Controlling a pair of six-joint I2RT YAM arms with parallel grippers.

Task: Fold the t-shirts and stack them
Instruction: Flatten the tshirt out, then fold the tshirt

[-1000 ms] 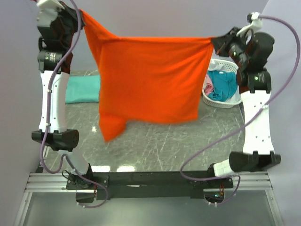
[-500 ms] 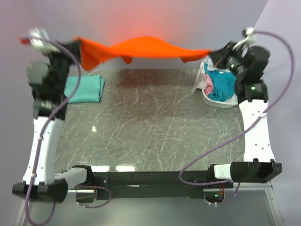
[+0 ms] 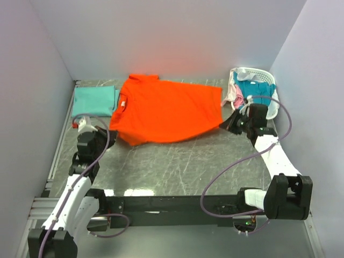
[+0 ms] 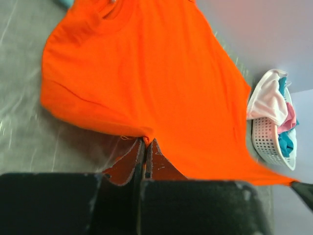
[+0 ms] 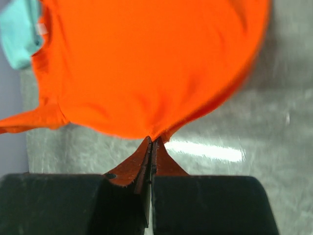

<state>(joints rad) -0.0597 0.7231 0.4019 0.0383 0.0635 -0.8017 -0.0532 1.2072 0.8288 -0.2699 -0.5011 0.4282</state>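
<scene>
A second earlier the orange shirt had hung stretched in the air between 2 raised arms. By this moment both arms had swung down low, and the orange shirt lay spread on the table, toward the back wall, its neck end to the left.

The left gripper was pinched tight on the shirt's near-left corner, a fold of orange cloth caught between its closed fingers. The right gripper was clamped the same way on the near-right corner, the cloth drawn to a point at its tips.

As for progress, 1 piece looked finished: a green shirt sat folded in the back-left corner, just beside the orange one. The orange shirt was laid out but not yet folded, and neither corner had been let go.

In the basket at the back right, a teal shirt, a pink shirt and a white shirt lay crumpled together. I judged the job well short of half done: 1 folded, 1 in hand, at least 3 waiting.
</scene>
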